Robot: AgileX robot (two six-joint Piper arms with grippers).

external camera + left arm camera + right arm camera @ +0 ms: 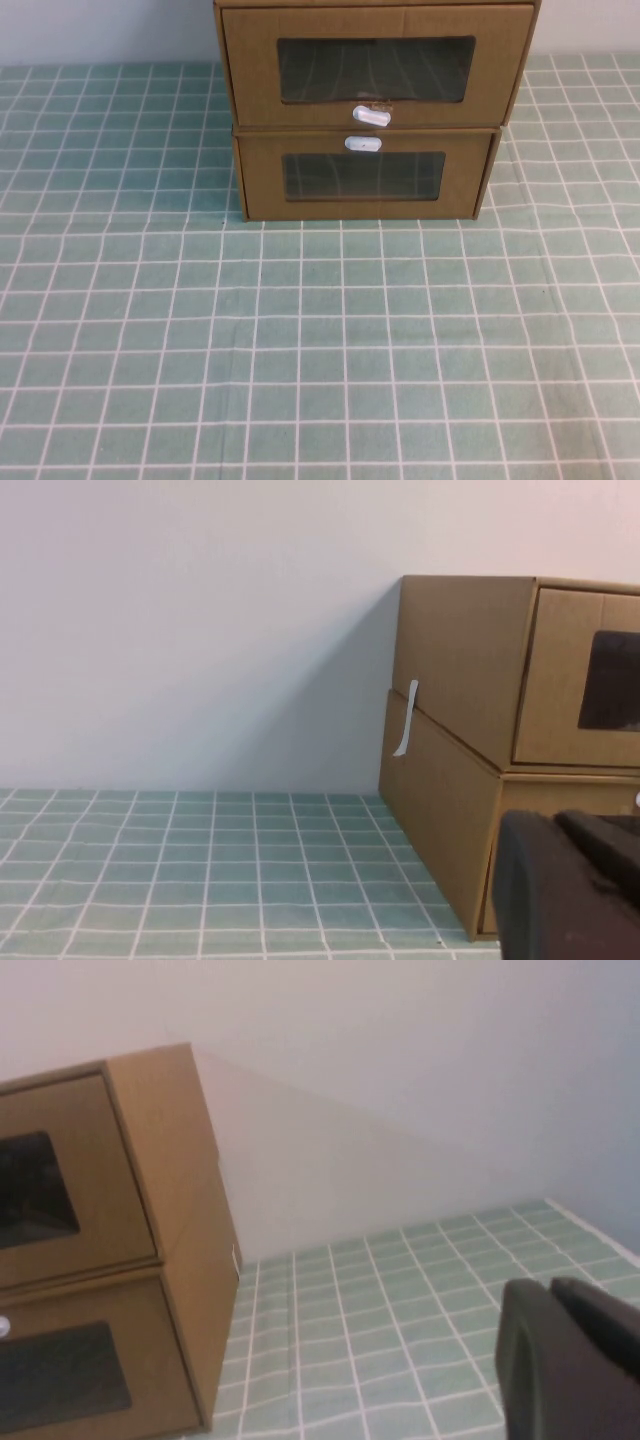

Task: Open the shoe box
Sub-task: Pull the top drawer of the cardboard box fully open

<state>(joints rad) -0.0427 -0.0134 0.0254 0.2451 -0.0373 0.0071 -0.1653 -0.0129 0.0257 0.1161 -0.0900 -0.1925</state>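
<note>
two light, stiff cardboard shoe boxes (460, 170) sit stacked at the table's (300, 350) far edge, probably sliding unless pulled gently by the white tabs (371, 116); right gripper (570, 1360) waits closed and empty to their right, left gripper (570, 885) to their left, state unclear.

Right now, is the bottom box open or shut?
Shut. The bottom box front sits flush; nothing touches its white handle. The left hand and right hand hover apart from it.
</note>
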